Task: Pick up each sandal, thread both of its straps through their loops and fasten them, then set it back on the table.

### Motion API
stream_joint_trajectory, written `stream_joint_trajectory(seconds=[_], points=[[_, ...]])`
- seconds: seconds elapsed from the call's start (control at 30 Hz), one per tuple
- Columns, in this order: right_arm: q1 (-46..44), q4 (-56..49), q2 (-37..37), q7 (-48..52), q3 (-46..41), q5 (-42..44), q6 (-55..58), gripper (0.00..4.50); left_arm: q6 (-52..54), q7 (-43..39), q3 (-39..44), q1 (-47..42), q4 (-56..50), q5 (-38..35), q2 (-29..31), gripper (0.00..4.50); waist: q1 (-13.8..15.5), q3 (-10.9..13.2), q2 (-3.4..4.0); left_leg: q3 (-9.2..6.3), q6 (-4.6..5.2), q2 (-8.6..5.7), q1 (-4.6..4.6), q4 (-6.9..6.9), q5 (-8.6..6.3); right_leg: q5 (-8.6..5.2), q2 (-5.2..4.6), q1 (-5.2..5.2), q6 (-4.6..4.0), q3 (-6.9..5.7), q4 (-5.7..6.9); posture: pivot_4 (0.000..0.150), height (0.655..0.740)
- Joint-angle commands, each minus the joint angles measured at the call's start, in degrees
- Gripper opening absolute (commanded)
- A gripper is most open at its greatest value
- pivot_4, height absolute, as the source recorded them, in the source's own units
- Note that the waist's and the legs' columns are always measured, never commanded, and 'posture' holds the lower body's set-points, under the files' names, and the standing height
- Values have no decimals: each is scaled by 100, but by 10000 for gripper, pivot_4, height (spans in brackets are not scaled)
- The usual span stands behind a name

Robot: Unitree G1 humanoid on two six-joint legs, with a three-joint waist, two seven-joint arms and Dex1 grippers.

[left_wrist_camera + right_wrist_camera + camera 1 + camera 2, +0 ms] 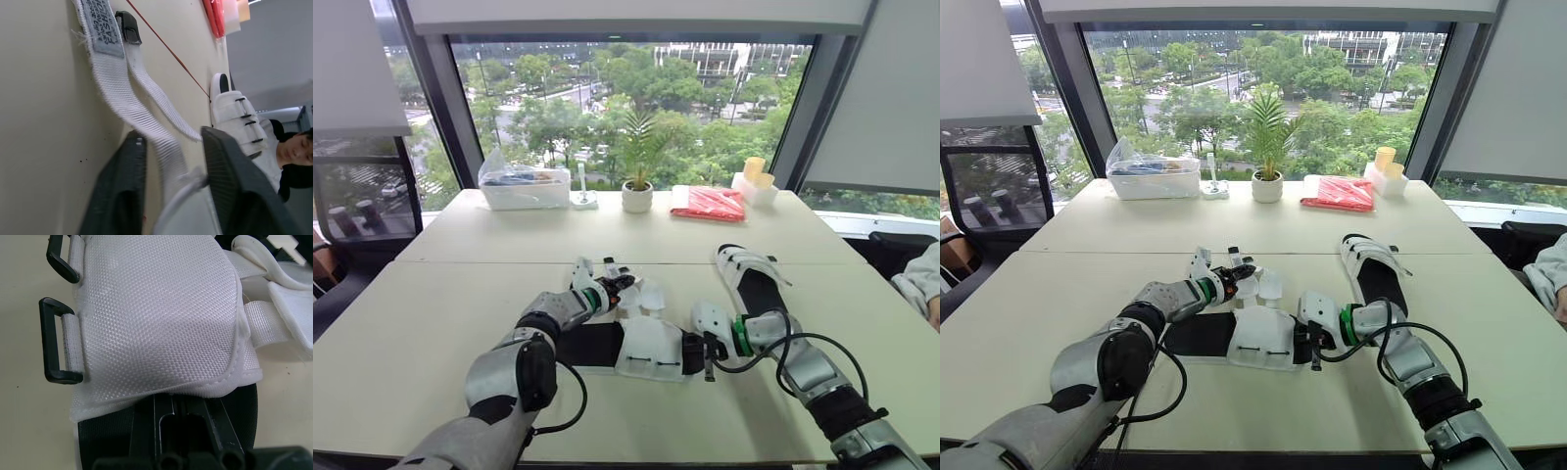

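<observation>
Left gripper is spread around the strap, not pinching, so the strap could slip free before reaching the loop; right gripper at the sandal, fully shut.

Printed markings: one label.
A grey woven label on the white strap carries dark lettering, too skewed to read.

- Your near sandal has a white woven upper and a black footbed.
- Its loops are black.
- Your strap is white webbing with a grey label.
- Your far sandal is white and black.
- Your table is cream; the bag is red.
</observation>
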Motion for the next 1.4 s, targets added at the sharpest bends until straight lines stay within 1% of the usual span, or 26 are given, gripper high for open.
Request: stream_joint_trajectory(seconds=[0.03,0.17,0.27,0.37,0.47,0.53,0.57,0.63,0.7,0.73,0.77,0.83,0.87,0.93,1.03,1.07,1.13,1.2,1.23,1.33,1.4], points=[[116,263,-85,-72,199,-358,125,0,-121,43,156,-128,-45,-145,55,525,0,0,0,0,0,0,0,0,0,0,0,0,0,0,0,1500,7400],[90,295,-77,-60,215,-363,118,0,-72,-40,260,-141,-65,-199,157,525,-4,0,0,0,0,0,0,-1,0,0,1,0,0,0,-1,1500,7400],[71,317,-83,-49,225,-368,105,0,18,-352,204,-131,-132,-147,316,525,-11,0,0,0,0,0,0,-1,0,0,1,0,0,0,-1,1500,7400],[70,318,-95,-43,226,-363,100,0,-50,-1162,-175,-169,-345,104,480,525,-13,0,0,0,0,0,0,-2,0,0,1,0,0,-1,-2,1500,7400],[72,325,-109,-36,219,-360,89,0,-357,-2359,-882,-110,-834,468,543,525,-14,0,1,0,-2,0,0,-2,1,0,3,0,0,-1,-3,1500,7400],[75,329,-121,-25,209,-352,87,0,-583,-3060,-1413,95,-1414,670,538,525,-12,0,1,0,-5,0,0,-5,3,0,4,0,0,-1,-4,1500,7400],[80,327,-129,-13,204,-344,88,0,-772,-3361,-1713,289,-1883,765,518,525,-12,0,2,0,-7,0,1,-6,4,0,3,0,0,-1,-5,1500,7400],[87,336,-142,5,197,-336,81,0,-1516,-3757,-2386,855,-2933,1109,495,525,-12,-1,2,0,-18,0,3,-15,10,0,0,3,-1,0,-10,1500,7400],[106,344,-163,29,207,-346,57,0,-2695,-3979,-3058,1525,-3887,1603,568,525,2,0,2,3,-23,0,25,-35,12,1,-4,18,-3,4,-22,1500,7400],[109,356,-169,38,212,-352,42,0,-3109,-4016,-3266,1749,-4178,1766,609,525,7,-2,5,6,-30,0,58,-59,16,2,-8,45,-4,7,-37,1500,7400],[106,373,-175,45,215,-351,31,0,-3777,-4155,-3502,2025,-4481,1957,698,525,13,-3,6,5,-30,2,78,-81,16,6,-9,68,-12,7,-69,1500,7400],[94,417,-184,62,220,-352,1,0,-5353,-4254,-3909,2442,-4771,2407,943,525,20,-3,6,1,-30,14,73,-89,16,13,-3,71,-23,1,-92,1500,7400],[83,441,-186,67,221,-353,-12,0,-6293,-4286,-4049,2595,-4757,2589,1088,525,19,-3,6,1,-30,14,72,-89,16,13,-4,72,-23,0,-97,1500,7400],[61,497,-182,72,224,-360,-42,0,-7635,-4128,-4171,2696,-4490,2809,1277,525,26,-3,6,1,-30,15,72,-92,16,16,-6,74,-27,0,-105,1500,7400],[38,554,-159,64,243,-379,-89,0,-10088,-3641,-4302,2672,-3747,3398,1602,525,27,-4,8,0,-27,16,73,-92,14,21,-10,80,-35,-5,-115,1500,7400],[29,570,-148,59,249,-383,-98,0,-10678,-3450,-4314,2634,-3503,3608,1669,525,26,-5,8,1,-26,16,75,-92,14,21,-12,81,-35,-5,-115,1500,7400],[3,601,-129,53,262,-387,-115,0,-11715,-3104,-4210,2547,-3068,4315,1742,525,25,-5,8,1,-21,16,75,-92,12,21,-14,82,-35,-8,-116,1500,7400],[-23,634,-116,55,272,-390,-132,0,-12279,-2819,-4037,2522,-2794,4927,1736,525,25,-5,8,1,-18,16,73,-92,11,21,-15,82,-35,-11,-116,1500,7400],[-38,659,-111,58,274,-391,-144,0,-12396,-2643,-4000,2537,-2784,5196,1751,525,25,-5,8,1,-18,16,74,-92,10,21,-15,83,-35,-11,-116,1500,7400],[-82,727,-109,61,292,-403,-185,0,-12459,-1970,-3945,2622,-3016,6204,1844,525,16,-5,8,1,-15,16,74,-92,10,21,-13,83,-35,-14,-115,1500,7400],[-117,779,-109,55,304,-404,-214,0,-12459,-1440,-3898,2671,-3197,7008,1910,525,14,-5,8,1,-14,17,74,-92,10,22,-9,84,-35,-14,-113,1500,7400]])
